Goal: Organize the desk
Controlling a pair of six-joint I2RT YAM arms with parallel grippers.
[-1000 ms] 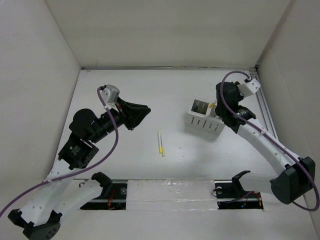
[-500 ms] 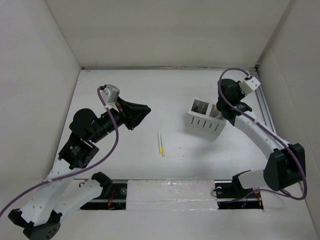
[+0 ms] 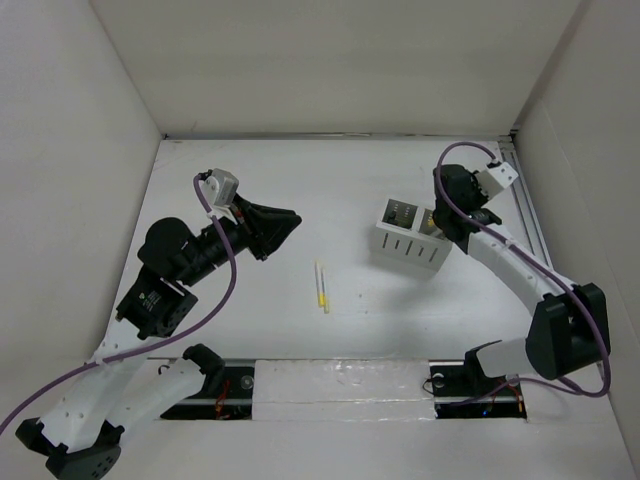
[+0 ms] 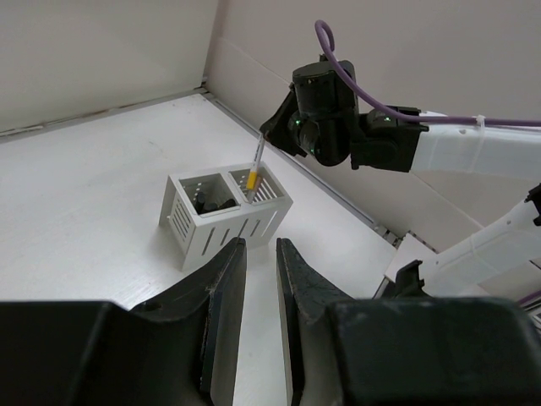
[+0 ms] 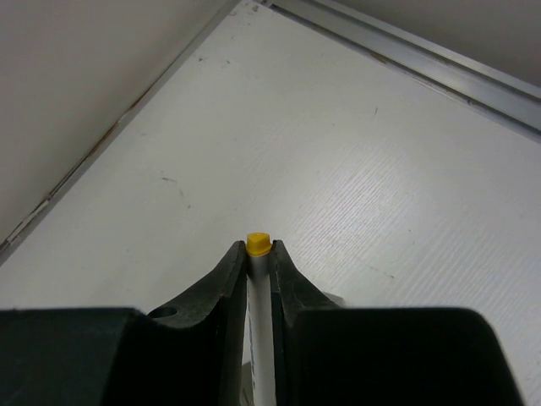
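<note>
We see the white bench (image 3: 350, 180) spreading beneath both arms, walled by white panels. The right tool (image 5: 258, 254) is above the bench's far right part, gripping a white pen (image 4: 254, 165). The pen stands nearly upright, its yellow end at the mouth of the slotted holder (image 4: 224, 224), in the compartment nearer that arm. The left tool (image 4: 260, 254) hangs over the bench's left side, jaws narrowly apart with nothing between them. Two more pens lie flat on the bench between the arms.
</note>
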